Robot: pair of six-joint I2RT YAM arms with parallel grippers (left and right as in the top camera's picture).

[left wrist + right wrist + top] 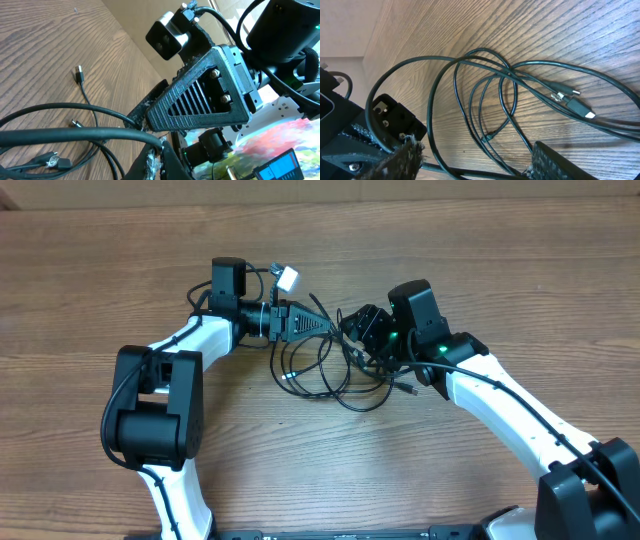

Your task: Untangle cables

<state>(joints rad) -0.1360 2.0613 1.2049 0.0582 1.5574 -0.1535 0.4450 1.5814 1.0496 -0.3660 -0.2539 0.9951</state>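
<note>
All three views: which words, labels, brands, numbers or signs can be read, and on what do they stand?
Readable text: none.
On the small blue screen, left wrist view: marks too blurred to read.
On the thin black cables and brown wooden table: nothing written.

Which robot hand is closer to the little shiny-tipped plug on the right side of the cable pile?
Right. The open right hand is close to the small silver-tipped black plug; the left hand, shut, is across the thin black cable loops, farther from it.
</note>
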